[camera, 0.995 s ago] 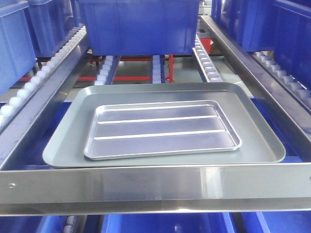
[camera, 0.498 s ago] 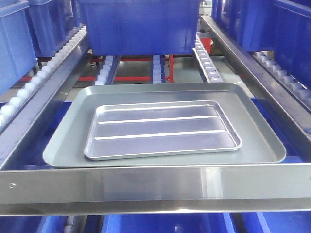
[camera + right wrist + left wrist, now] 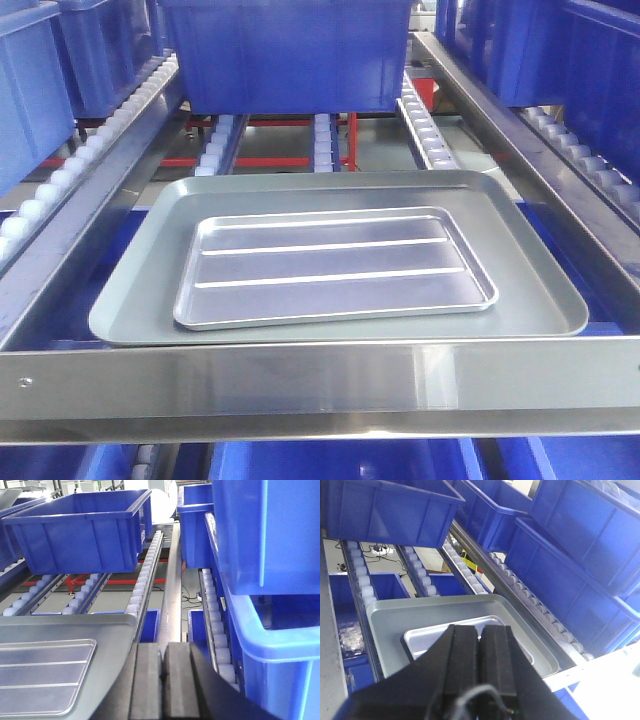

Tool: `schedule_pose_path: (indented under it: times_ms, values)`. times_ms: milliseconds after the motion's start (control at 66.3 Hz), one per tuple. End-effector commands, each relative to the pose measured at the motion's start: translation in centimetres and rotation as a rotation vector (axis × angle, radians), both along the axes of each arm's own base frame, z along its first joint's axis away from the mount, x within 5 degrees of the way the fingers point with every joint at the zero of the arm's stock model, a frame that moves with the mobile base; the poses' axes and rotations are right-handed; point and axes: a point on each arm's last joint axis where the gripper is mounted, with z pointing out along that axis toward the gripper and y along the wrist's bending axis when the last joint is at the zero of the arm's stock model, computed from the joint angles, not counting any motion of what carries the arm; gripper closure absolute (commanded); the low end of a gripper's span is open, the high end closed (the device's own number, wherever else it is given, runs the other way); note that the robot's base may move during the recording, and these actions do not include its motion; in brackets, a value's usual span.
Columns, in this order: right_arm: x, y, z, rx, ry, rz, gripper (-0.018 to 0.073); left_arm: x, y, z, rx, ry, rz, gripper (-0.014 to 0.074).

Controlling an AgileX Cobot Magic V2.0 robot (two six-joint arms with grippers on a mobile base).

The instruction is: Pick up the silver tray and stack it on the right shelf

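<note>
1 silver tray point(image 3: 335, 268), long axis left-right, flat in grey tray point(image 3: 130, 300)

Warehouse or factory storage area, steel roller flow racks point(image 3: 430, 130), blue plastic bins point(image 3: 285, 55)

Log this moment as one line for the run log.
silver tray: lying inside grey tray, ungrasped | left gripper: shut, in front of trays | right gripper: shut, right of trays | stacking: not begun
</note>
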Motion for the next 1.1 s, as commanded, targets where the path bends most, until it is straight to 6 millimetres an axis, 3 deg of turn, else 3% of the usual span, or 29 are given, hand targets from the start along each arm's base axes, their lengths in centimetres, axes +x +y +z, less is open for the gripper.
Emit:
schedule_pose_path:
  times_ms: [0,181,528,679,1086]
  values:
    - [-0.3,0.0,1.0,-0.005,-0.113,-0.003,0.0510,-0.4,0.0,1.3,-0.060,-0.080,-0.027,0.0678]
    - [-0.3,0.0,1.0,-0.005,-0.113,-0.003,0.0510,-0.8,0.8,-1.3,0.051,-0.196,0.074,0.0678]
    - [-0.3,0.0,1.0,-0.005,-0.112,-0.003,0.0510,0.0,3.0,-7.8,0.056,-0.286,0.514,0.0678]
    - [-0.3,0.0,1.0,-0.005,-0.112,-0.003,0.0510,0.1,3.4,-8.4,0.063,-0.295,0.596,0.0678]
    - [-0.3,0.0,1.0,-0.005,-0.112,-0.003,0.0510,0.3,3.3,-9.4,0.154,-0.212,0.586,0.0678]
